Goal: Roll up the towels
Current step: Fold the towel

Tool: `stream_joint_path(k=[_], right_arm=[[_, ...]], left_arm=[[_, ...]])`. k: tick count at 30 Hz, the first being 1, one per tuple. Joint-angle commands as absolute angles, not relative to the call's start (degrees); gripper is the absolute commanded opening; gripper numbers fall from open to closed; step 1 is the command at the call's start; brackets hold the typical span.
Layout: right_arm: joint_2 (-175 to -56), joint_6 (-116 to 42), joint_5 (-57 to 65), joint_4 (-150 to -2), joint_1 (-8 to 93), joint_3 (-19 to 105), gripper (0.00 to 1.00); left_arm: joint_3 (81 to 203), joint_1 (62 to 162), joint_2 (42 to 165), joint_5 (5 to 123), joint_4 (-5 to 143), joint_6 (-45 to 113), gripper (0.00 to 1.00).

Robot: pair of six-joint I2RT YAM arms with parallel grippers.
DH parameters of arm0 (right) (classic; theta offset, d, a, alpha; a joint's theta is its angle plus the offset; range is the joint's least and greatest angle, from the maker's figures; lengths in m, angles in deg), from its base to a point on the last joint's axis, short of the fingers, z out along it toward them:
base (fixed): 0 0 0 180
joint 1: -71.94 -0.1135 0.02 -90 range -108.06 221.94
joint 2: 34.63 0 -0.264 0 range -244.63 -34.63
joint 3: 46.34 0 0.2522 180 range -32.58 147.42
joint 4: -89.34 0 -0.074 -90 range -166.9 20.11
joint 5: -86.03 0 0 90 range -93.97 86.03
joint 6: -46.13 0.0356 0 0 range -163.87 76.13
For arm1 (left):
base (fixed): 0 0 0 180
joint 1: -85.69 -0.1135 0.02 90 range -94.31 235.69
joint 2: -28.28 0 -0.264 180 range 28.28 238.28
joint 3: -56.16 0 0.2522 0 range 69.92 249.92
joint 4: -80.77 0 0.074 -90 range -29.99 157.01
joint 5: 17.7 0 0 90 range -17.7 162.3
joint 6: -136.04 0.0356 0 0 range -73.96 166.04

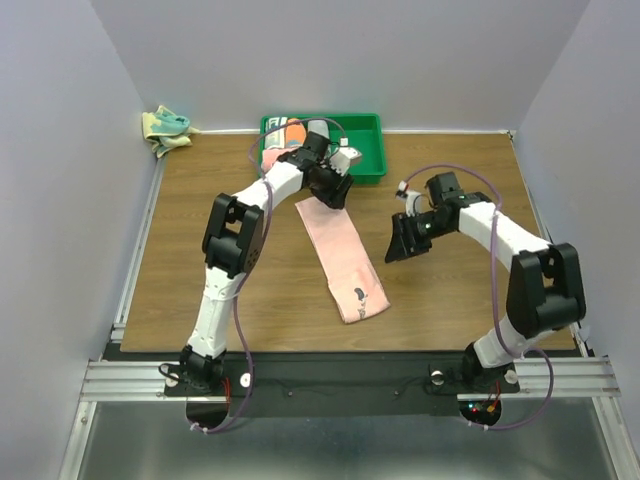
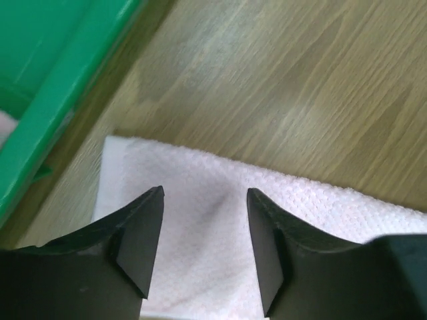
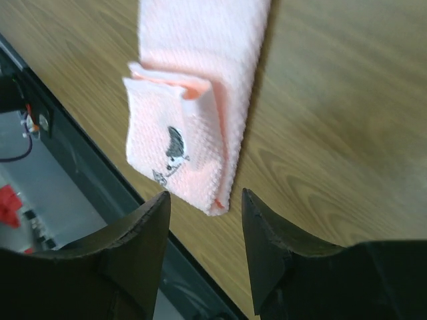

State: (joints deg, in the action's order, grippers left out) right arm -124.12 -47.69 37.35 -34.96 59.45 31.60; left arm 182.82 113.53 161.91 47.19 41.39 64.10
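Gaping, left hand (image 2: 204,191) and right hand (image 3: 205,193) hover near a waffle-weave peach towel (image 1: 340,255).

"What sits at the far side?"

"A green tray (image 1: 378,150), against the far edge of the wooden table (image 1: 450,300), about the middle."

"And near?"

"A metal rail (image 1: 120,378) runs along the near edge. Pale walls (image 1: 350,50) close in left, right and far."

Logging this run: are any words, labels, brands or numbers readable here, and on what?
No readable text.
pink towel: a small dark mark, a blot-like figure with no legible letters.
green tray: its contents are too small to read.
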Motion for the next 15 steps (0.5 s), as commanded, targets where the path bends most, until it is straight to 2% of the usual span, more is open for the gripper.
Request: stream_joint_path(k=[1,3,5,8,10,15], right_arm=[[-129.97,-48.09,39.79,-36.63,58.84,28.51,0.52],[-131.56,-48.00,41.02,-37.08,58.84,27.89,0.50],[-132.79,-48.09,42.34,-37.17,58.76,27.63,0.49],[-134.47,-48.18,43.92,-37.26,58.06,26.66,0.50],[-135.78,-47.57,45.15,-38.22,56.66,25.35,0.52],[-139.12,-46.16,46.83,-40.77,54.36,23.58,0.52]], left_arm=[[178.59,111.45,148.89,49.18,42.66,62.74,0.73],[174.27,110.92,143.37,49.44,44.15,61.86,0.81],[169.08,110.74,140.88,50.41,43.90,62.29,0.79],[162.75,110.74,138.33,49.45,43.28,62.91,0.51],[158.89,110.83,138.32,47.35,42.93,63.17,0.40],[151.23,111.53,137.97,45.50,47.76,62.47,0.37]])
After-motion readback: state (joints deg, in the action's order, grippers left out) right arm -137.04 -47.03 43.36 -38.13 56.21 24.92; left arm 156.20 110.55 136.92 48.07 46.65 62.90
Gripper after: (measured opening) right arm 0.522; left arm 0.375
